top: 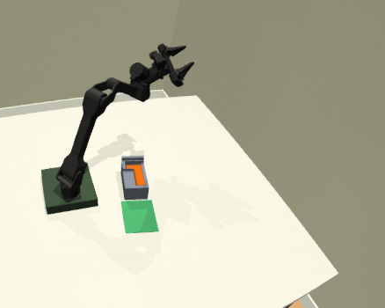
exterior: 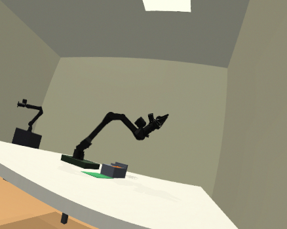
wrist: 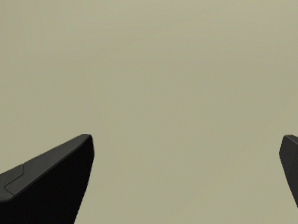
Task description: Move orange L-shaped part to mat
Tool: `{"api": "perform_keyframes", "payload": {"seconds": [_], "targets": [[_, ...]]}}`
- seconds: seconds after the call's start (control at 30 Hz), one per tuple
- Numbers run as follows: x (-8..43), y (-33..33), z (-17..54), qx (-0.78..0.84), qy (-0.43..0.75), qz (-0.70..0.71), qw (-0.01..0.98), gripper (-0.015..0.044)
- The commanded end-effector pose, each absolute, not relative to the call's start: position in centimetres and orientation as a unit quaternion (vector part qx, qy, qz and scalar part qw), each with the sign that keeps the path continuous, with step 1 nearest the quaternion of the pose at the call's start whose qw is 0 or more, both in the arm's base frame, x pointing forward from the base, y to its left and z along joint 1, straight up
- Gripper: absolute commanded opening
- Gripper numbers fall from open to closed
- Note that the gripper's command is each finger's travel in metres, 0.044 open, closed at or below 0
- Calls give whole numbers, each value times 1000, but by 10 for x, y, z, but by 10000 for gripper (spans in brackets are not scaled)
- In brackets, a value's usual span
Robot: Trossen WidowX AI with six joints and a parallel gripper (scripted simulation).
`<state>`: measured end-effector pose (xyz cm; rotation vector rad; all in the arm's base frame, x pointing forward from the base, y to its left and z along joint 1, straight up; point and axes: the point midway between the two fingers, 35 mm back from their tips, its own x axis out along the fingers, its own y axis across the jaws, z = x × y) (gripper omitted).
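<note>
The orange L-shaped part [top: 138, 173] lies flush in its pocket in the grey tray [top: 134, 192] [exterior: 113, 171]; in the exterior view only a thin orange sliver [exterior: 118, 167] of it shows. The green mat [top: 140, 216] [exterior: 96, 175] lies flat just in front of the tray. My gripper [top: 187, 55] [exterior: 166, 117] [wrist: 191, 146] is open and empty. It is raised high above the table, well behind the tray, pointing up and away toward the wall. The wrist view shows only the two fingertips against the plain wall.
The arm's dark green base plate [top: 69, 190] [exterior: 80, 161] sits left of the tray. The white table [top: 234, 185] ends at the right and front edges. A second black arm on a dark box [exterior: 27, 137] stands far back left.
</note>
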<state>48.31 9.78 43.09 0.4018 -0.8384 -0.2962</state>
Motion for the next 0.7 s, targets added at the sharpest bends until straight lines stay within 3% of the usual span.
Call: {"api": "perform_keyframes", "payload": {"seconds": [0.0, 0.27, 0.5, 0.67], "targets": [[485, 98, 430, 190, -398, -141, 886, 374], [537, 104, 385, 104, -203, -92, 969, 180], [541, 89, 289, 60, 73, -57, 994, 180], [526, 81, 256, 58, 168, -54, 983, 180]]}}
